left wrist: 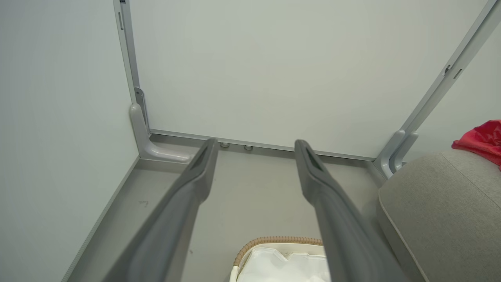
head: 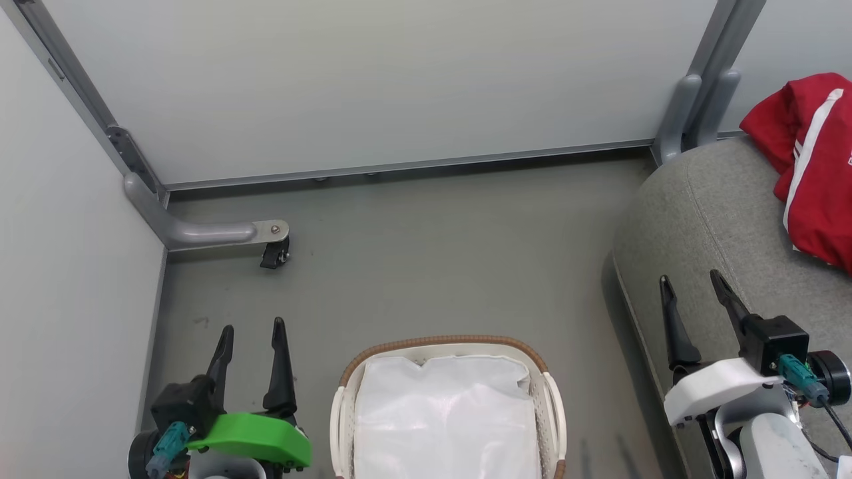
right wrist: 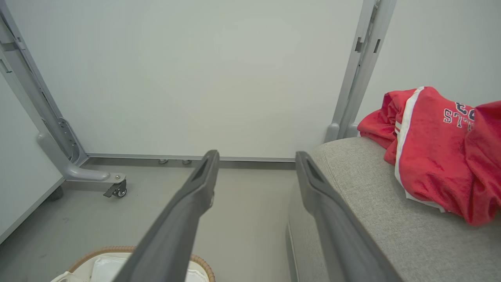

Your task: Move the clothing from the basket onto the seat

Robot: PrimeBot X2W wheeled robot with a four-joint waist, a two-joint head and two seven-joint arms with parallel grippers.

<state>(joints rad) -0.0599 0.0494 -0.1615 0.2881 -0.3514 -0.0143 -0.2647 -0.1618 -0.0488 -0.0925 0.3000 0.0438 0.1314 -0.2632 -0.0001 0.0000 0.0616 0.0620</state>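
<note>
Pale grey partition panels (head: 373,80) in metal frames close off the space ahead and to the robot's left, meeting a grey floor (head: 432,253). On the robot's right is the grey upholstered seat (head: 719,219), its rounded corner close to the back panel. The clothing (head: 815,173), red with white stripes, lies crumpled on top of the seat toward its far side; the right wrist view shows white-and-navy lettering on it. The basket (head: 452,342) stands on the floor in front of the robot, between the two arms, near the seat but apart from it. Its brown woven rim and white handles frame a white liner (head: 446,419), which covers what can be seen of the inside; the near end is cut off by the bottom edge of the head view. The left tool (head: 253,324), on a green mount, hovers over the floor left of the basket, its two dark fingers spread apart with nothing between them. The right tool (head: 689,276), on a white mount, hangs over the seat's front edge, fingers likewise apart and gripping nothing, well short of the clothing. A small black caster (head: 274,254) sits under the foot of the left frame.
</note>
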